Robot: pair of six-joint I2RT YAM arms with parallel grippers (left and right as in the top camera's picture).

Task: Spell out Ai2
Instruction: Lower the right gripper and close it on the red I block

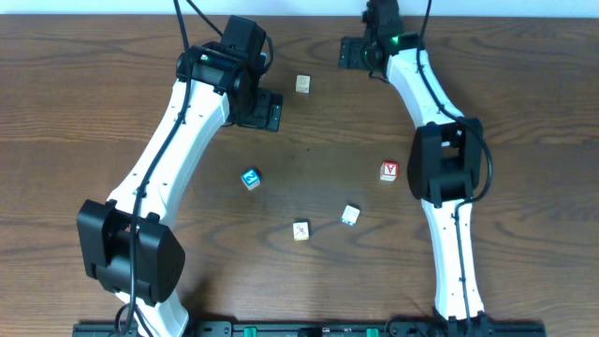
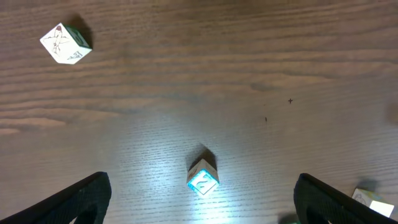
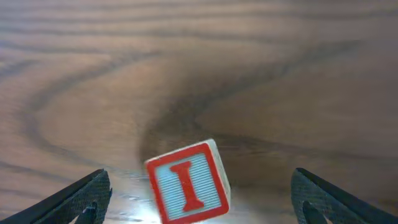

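Note:
A block with a red letter I (image 3: 188, 190) lies tilted on the table, between the open fingers of my right gripper (image 3: 200, 198). In the overhead view that gripper (image 1: 356, 52) is at the far middle of the table and hides the block. My left gripper (image 1: 260, 110) is open and empty above the table. In the left wrist view a blue-faced block (image 2: 203, 178) sits between its fingers (image 2: 201, 204), farther down on the table. That blue block (image 1: 250, 178) lies left of centre in the overhead view.
A tan block (image 1: 303, 84) lies between the two grippers. A red-faced block (image 1: 388, 171) is at the right. A white block (image 1: 350, 215) and a tan block (image 1: 300, 229) lie nearer the front. Other blocks (image 2: 65, 43) (image 2: 373, 199) show in the left wrist view.

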